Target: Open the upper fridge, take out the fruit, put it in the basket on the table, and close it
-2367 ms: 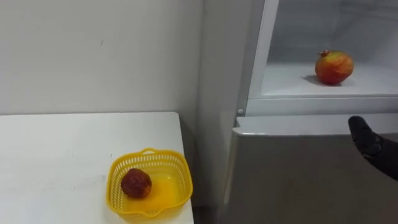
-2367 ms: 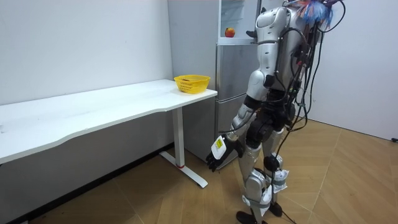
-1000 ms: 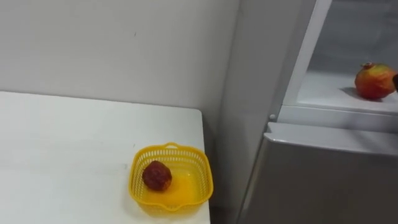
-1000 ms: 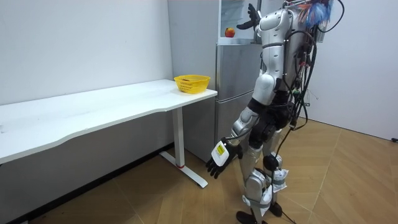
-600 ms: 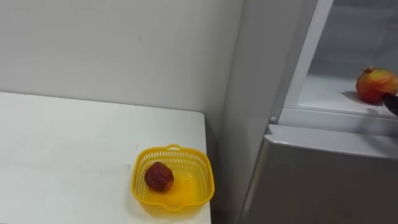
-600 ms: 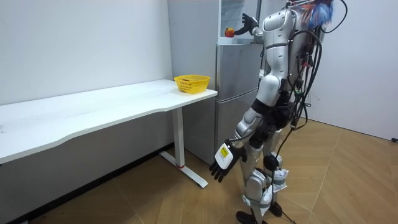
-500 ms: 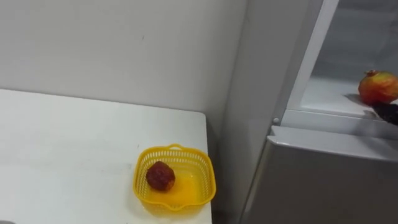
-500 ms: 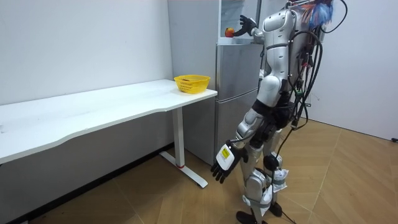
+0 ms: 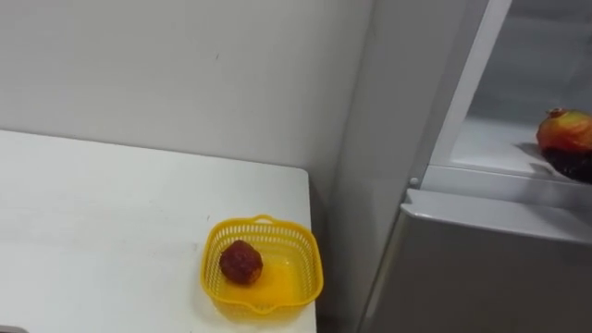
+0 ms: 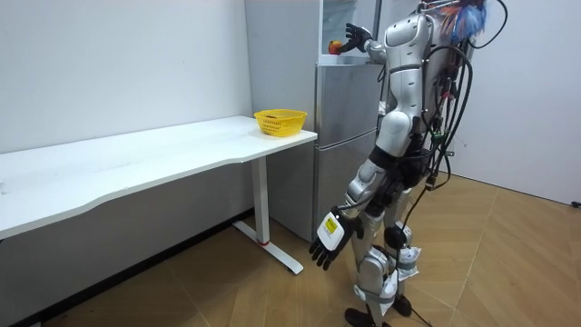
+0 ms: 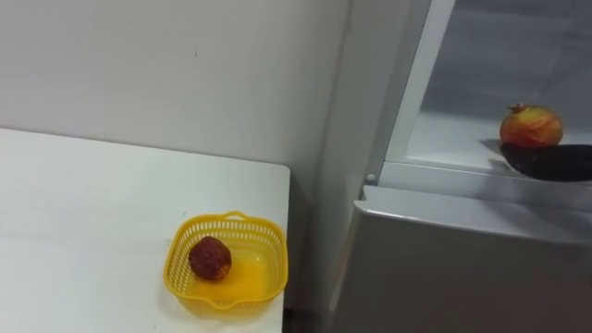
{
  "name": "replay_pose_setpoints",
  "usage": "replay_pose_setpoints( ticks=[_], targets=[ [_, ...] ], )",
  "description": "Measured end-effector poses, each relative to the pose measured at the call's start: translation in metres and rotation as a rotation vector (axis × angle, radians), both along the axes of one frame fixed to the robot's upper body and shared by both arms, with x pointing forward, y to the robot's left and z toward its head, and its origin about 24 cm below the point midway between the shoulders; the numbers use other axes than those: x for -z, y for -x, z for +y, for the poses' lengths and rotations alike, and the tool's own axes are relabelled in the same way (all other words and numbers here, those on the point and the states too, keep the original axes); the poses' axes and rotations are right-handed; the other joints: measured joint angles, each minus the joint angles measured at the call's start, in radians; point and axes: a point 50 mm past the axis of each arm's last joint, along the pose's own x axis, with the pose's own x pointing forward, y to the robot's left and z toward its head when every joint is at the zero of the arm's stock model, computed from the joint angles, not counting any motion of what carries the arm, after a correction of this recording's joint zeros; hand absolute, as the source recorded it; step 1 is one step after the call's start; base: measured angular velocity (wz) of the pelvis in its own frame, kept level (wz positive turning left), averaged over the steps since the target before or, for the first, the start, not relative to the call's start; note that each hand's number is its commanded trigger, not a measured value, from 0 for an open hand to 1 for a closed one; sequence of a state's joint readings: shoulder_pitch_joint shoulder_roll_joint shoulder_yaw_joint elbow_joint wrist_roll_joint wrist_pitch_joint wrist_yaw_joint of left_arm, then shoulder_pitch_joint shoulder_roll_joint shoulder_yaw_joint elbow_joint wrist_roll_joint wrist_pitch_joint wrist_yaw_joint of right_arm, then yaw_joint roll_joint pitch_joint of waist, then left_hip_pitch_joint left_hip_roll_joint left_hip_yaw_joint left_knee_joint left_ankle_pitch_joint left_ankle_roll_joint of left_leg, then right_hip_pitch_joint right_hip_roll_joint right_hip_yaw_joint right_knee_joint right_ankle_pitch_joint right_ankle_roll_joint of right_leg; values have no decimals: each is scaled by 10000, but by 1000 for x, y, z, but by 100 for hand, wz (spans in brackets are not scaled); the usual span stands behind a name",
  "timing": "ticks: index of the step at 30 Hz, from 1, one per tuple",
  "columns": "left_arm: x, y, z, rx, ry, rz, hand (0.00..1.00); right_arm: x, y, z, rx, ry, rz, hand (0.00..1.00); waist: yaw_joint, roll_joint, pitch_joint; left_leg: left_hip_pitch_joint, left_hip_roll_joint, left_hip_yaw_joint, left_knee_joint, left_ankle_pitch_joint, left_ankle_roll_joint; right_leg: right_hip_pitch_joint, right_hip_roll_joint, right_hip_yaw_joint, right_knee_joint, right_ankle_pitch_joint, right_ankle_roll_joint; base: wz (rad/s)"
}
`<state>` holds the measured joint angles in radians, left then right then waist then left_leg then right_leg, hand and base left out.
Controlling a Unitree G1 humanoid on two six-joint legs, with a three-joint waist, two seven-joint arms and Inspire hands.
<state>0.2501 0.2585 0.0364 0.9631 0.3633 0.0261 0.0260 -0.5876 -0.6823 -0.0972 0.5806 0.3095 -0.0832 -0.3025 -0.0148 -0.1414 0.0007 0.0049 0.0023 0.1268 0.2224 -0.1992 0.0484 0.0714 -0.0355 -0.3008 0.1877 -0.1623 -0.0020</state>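
Observation:
A red-and-yellow pomegranate rests on the white shelf of the open upper fridge compartment. My right hand is a dark shape lying on the shelf right at the fruit's near side; whether it touches the fruit I cannot tell. In the room view my right hand is raised to the fruit with fingers spread, nothing gripped. I stand facing the fridge. My left hand hangs open by my thigh.
A yellow basket sits on the white table near its corner, with a dark red fruit inside. The fridge's closed grey lower door is below the shelf. A white wall stands behind the table.
My right hand stayed at about the same height and closed in on the pomegranate. The eye view shifted left. The left hand swung slightly forward.

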Motion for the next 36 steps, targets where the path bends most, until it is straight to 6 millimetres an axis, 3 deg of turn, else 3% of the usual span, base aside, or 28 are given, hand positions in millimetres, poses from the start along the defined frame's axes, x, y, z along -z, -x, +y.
replay_pose_setpoints(
  ticks=[14,26,36],
  targets=[
    [-3,9,6,-454,75,145,0,9,-1,-6,-268,-477,670,0,202,-143,-107,-20,0,-22,-2,2,-2,-6,-2,-55,-4,0,0,0],
    [-3,17,11,-876,-45,437,0,0,-10,-14,-245,-793,997,0,187,-139,-106,-112,-40,-270,-8,83,-23,-12,-99,-581,-18,0,-1,6],
    [-3,22,11,-941,-66,618,0,1,-14,-17,-198,-1387,1186,0,177,-92,-96,-217,-94,-382,11,117,0,-43,-128,-652,-18,0,-1,3]
  ],
)
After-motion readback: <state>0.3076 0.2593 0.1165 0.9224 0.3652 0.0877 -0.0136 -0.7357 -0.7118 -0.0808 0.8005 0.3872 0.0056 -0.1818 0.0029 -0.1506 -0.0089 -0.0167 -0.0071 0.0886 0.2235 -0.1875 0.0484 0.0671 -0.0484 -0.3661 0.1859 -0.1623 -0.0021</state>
